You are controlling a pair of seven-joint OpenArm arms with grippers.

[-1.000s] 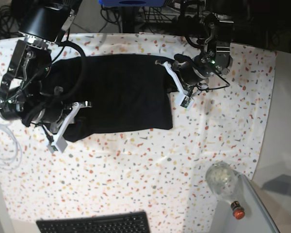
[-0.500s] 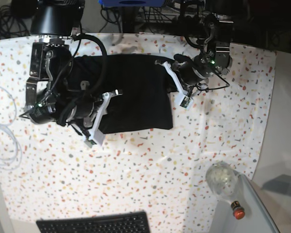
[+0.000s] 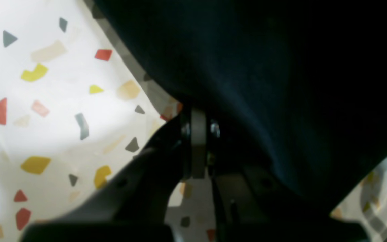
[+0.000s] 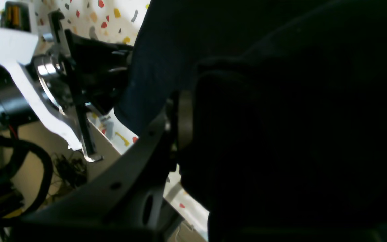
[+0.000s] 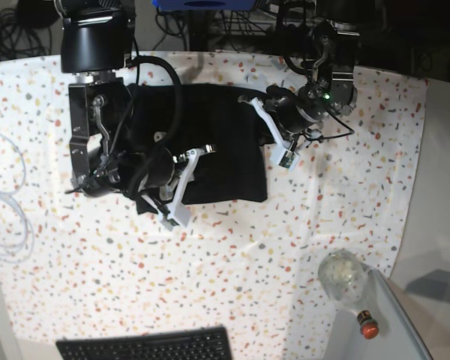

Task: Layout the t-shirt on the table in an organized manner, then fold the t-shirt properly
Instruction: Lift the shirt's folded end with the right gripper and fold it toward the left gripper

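The black t-shirt (image 5: 229,142) lies on the speckled table (image 5: 232,255), its left part lifted and doubled over toward the middle. My right gripper (image 5: 199,161) hangs over the shirt's middle, shut on the t-shirt (image 4: 281,134); dark cloth drapes around its fingers (image 4: 181,117). My left gripper (image 5: 251,101) sits at the shirt's upper right edge, shut, with the t-shirt (image 3: 281,84) pinched between its closed fingers (image 3: 198,141) just above the table (image 3: 45,117). In the right wrist view the left arm's wrist (image 4: 62,77) shows close to the cloth edge.
A black keyboard (image 5: 146,346) lies at the front edge. A white cable (image 5: 4,225) coils at the far left. A clear bottle with a red cap (image 5: 345,281) rests at the front right beside a grey tray (image 5: 382,330). The table's right edge (image 5: 416,172) is close to the left arm.
My right arm has swept rightward from the shirt's left end to its middle, dragging the gripped cloth over the rest. The left arm has stayed in place.
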